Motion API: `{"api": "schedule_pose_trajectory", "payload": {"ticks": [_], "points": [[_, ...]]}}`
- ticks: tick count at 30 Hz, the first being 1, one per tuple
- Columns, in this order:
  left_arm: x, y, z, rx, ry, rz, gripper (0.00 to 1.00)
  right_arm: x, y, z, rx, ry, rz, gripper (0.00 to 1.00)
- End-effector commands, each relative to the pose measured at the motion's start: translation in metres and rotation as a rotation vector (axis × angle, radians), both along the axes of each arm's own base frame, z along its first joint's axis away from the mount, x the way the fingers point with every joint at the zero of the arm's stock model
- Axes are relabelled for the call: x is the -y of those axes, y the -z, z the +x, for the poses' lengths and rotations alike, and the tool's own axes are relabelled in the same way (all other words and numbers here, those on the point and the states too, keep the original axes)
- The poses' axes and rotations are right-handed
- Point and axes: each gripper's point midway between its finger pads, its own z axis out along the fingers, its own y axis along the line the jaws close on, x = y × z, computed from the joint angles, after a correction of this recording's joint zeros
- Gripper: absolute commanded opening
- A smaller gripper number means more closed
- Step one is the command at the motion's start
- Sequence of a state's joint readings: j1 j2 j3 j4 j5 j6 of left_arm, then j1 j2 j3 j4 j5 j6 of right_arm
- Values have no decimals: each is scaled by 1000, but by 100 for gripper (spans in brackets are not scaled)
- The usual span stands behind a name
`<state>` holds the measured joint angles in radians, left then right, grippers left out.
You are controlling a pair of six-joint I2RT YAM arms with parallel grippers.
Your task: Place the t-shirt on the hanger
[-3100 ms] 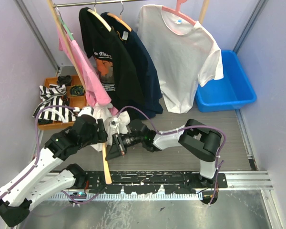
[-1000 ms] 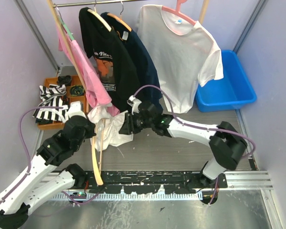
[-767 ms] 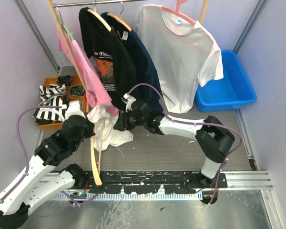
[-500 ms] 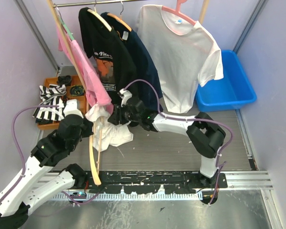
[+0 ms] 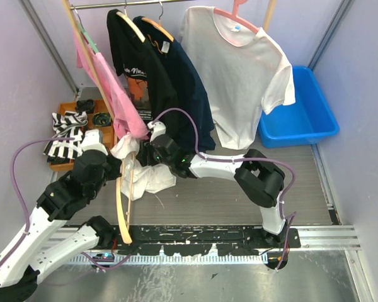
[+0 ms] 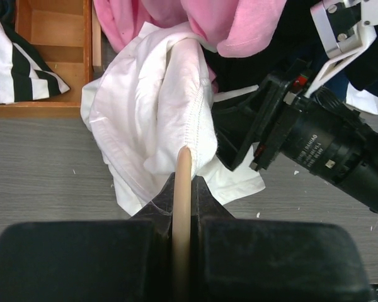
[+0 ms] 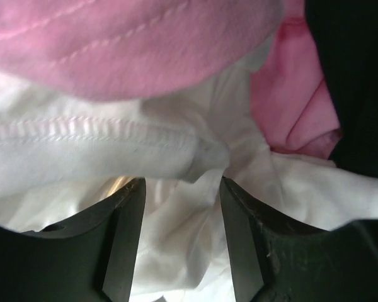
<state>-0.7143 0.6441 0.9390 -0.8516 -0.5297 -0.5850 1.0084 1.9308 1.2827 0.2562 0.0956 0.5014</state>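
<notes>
Top external footage shows us what has changed: over the last few seconds the right arm has swung from the middle of the bench (image 5: pixel 239 204) toward the hanging clothes. The right pincer (image 5: pixel 146 153) now sits against the upper folds of the t-shirt (image 5: pixel 150 177), just beneath the hanging pink t-shirt (image 5: pixel 116 104). The left pincer (image 5: pixel 113 168) has meanwhile lifted the hanger (image 5: pixel 120 211), which now stands nearly upright with its lower arm pointing down toward the arm bases. On the left wrist view we see that pincer (image 6: pixel 183 204) pressed together on the wooden hanger (image 6: pixel 183 167), whose tip meets a seamed fold of the t-shirt (image 6: pixel 154 107). The garment is bunched, partly draped on the hanger's upper end and partly resting on the bench. On the right wrist view the pincer (image 7: pixel 183 217) is spread, with white cloth (image 7: pixel 82 148) filling the gap but not clamped. We judge that both arms have converged to thread the hanger into an opening, and that the shirt is not yet properly on it.
</notes>
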Motion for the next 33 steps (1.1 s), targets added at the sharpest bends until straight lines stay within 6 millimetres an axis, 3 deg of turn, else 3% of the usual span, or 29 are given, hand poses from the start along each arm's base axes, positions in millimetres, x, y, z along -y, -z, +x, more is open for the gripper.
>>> {"api": "schedule_pose_trajectory", "payload": {"ticks": [1,7,10,12,13,16,25,33], "points": [[1,-30,3,75,0,-54,0,1,-27,36,94,168,16,56],[-2,-31,0,66,1,-43,0,-2,-27,49,106,224,0,54],[-2,-34,0,73,-3,-46,0,-2,-29,52,113,238,-15,38],[-3,-37,1,85,-11,-52,0,1,-33,49,130,241,-21,14],[-4,-39,2,94,-16,-56,0,3,-34,46,141,241,-33,8],[-3,-48,7,127,-31,-76,0,8,-40,28,178,223,-72,1],[-2,-73,29,203,-103,-79,0,25,-73,-49,190,92,-50,1],[-4,-97,42,256,-151,-71,0,35,-114,-102,156,-44,62,1]]}}
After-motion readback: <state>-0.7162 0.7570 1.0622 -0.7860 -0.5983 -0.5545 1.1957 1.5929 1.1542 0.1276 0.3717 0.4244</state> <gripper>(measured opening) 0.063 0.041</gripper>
